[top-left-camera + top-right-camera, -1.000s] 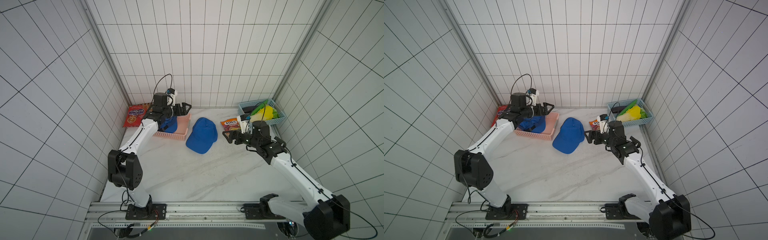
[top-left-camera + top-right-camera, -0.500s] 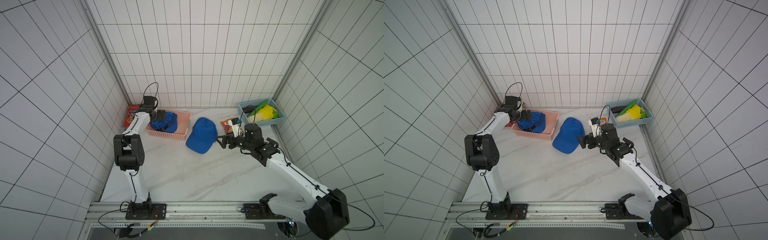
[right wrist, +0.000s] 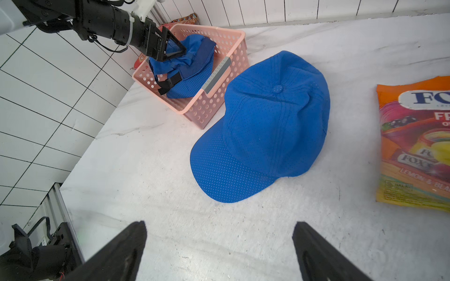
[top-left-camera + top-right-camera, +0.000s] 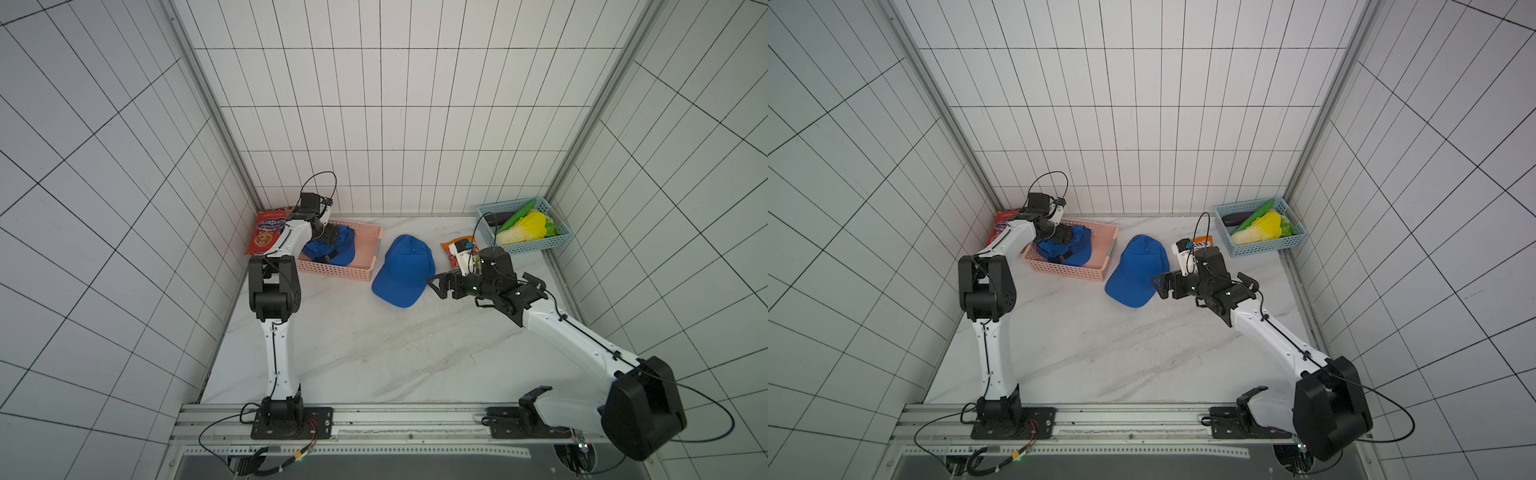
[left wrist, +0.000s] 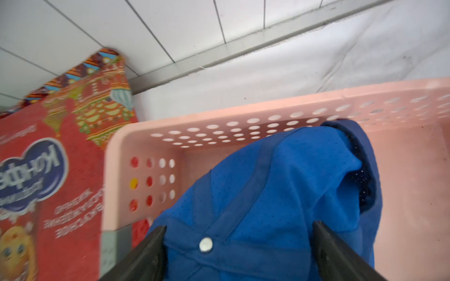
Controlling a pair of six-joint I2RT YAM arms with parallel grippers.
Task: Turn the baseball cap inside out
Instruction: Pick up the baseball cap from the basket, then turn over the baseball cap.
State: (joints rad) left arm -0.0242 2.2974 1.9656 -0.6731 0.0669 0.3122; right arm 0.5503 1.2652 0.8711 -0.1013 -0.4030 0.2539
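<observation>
The cap [image 4: 405, 270] [image 4: 1138, 270] [image 3: 267, 126] is blue and perforated, right side out. Its crown faces up with the button on top and a soft dent beside it. It lies on the worktop [image 4: 374, 353] just beside the basket [image 4: 336, 272] [image 4: 1067, 270] [image 5: 243, 114], by the short wall with the grey strip. The brim lies flat and points away from the back wall.

A 2nd cap [image 4: 332, 249] [image 5: 280, 189] [image 3: 192, 60], with seam tape and a stud showing, sits in the basket half away from the cap. The left claw [image 5: 238, 225] [image 3: 175, 49] is spread, its 2 fingers straddling that crown; I cannot tell if they press it. The right claw [image 3: 219, 222] [image 4: 436, 284] is spread over bare worktop beyond the cap from the basket, close to the brim edge but not touching it.

Wide bare worktop lies in front of the basket and brim. An orange bag [image 3: 414, 146] lies past the cap, with a gap between them. A red bag [image 5: 48, 170] fills the corner at the basket's far end.
</observation>
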